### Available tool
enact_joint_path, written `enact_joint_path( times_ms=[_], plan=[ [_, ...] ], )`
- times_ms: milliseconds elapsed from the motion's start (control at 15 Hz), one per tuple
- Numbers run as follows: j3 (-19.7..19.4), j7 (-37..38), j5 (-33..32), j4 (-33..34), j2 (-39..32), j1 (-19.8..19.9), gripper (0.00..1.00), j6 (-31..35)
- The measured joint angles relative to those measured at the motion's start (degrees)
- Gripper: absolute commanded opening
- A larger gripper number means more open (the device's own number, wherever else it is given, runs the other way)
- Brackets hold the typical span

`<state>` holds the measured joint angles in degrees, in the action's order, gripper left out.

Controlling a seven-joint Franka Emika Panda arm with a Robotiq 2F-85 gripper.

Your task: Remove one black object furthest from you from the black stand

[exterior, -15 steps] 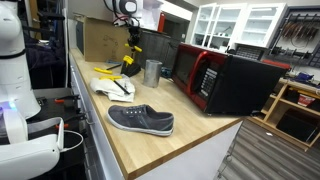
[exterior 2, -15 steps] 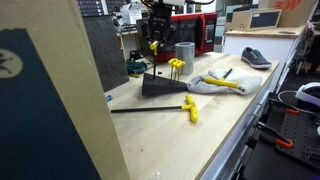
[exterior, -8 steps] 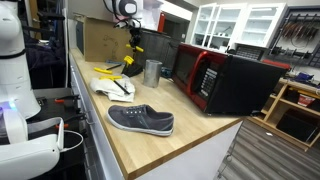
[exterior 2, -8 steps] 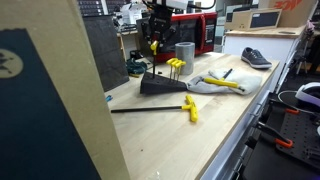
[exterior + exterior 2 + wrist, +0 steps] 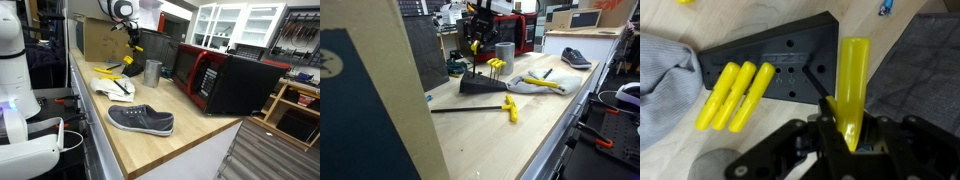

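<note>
1 yellow-handled tool (image 5: 853, 75) is pinched in the end effector (image 5: 850, 128), and the wrist view gives it to us close. The fingers press in on the handle's lower end from both sides, and the handle points up the picture over the black stand (image 5: 770, 60). A thin dark shaft runs off the handle toward the stand's holes; whether its tip is clear of the hole, I cannot tell from here. 3 more yellow handles (image 5: 735, 95) sit side by side at the stand's left end, apart from the held one. A grey cloth (image 5: 660, 85) lies just beside that end of the stand.

In an exterior view the end effector (image 5: 475, 42) hangs above the stand (image 5: 480, 85). The yellow handle (image 5: 475, 47) shows between its fingers, higher than the 3 handles in the stand (image 5: 496, 65). On the desk (image 5: 535, 120), a long tool (image 5: 480, 108) with a yellow grip lies flat in front of the stand, near it. The cloth (image 5: 525, 88) carries another yellow tool (image 5: 548, 83). A metal cup (image 5: 505, 52) stands upright behind the stand, and a shoe (image 5: 575, 57) sits farther along.

In an exterior view the end effector (image 5: 130, 40) is above the far end of the desk (image 5: 180, 140). The cup (image 5: 152, 71) stands beside a red-fronted microwave (image 5: 225, 82), and the shoe (image 5: 141, 120) is nearest the camera.
</note>
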<state>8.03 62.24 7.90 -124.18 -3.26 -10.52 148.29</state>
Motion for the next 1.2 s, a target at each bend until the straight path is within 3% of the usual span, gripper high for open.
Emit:
enact_joint_path(
  times_ms=[200, 733, 1200],
  plan=[
    [0.3, -0.4, 0.0, 0.1, 0.1, 0.0, 0.05, -1.5],
    [0.3, -0.6, -6.1, 10.2, -3.8, -0.1, 0.05, -24.4],
    [0.3, 0.2, -12.2, 21.2, -9.5, -1.4, 0.05, -27.4]
  ],
)
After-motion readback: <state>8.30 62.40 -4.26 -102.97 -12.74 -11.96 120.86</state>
